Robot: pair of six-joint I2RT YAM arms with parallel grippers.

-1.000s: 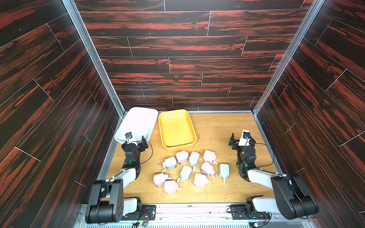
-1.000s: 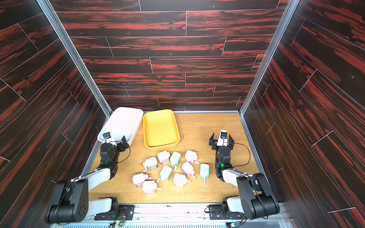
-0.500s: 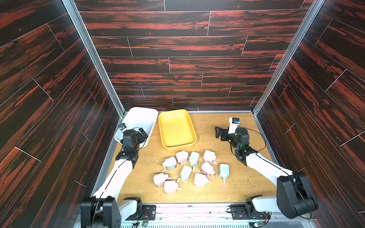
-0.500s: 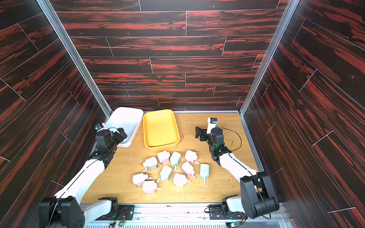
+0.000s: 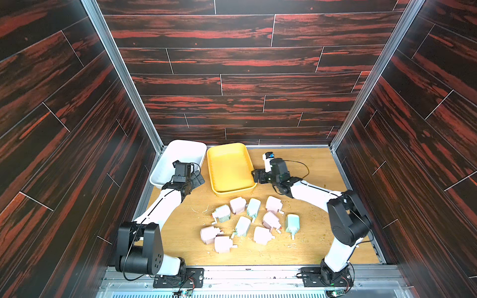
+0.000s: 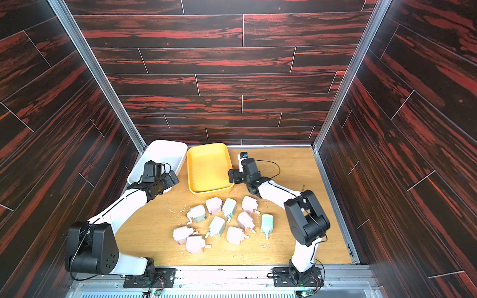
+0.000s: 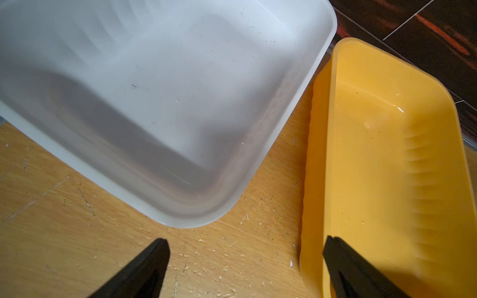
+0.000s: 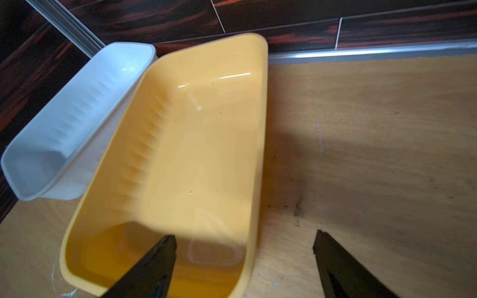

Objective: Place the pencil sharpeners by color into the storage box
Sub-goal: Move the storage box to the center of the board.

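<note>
Since both trays must be steadied for sorting, my right gripper [image 8: 245, 260] straddles the glossy yellow plastic tray [image 8: 258, 154]'s wall, jaws wide, gripping nothing, and my left gripper [image 7: 245, 260] gapes empty beside the white plastic tray [image 7: 258, 160]. The pencil sharpeners [image 5: 245, 222] (boxy pink and mint blocks, white cranks) lie clustered on the wooden tabletop [image 5: 309, 242].

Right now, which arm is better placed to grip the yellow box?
Right. The right gripper is open and straddles the yellow box's near-corner wall, one finger inside, one outside. The left gripper is open over the table between the white box and the yellow.
</note>
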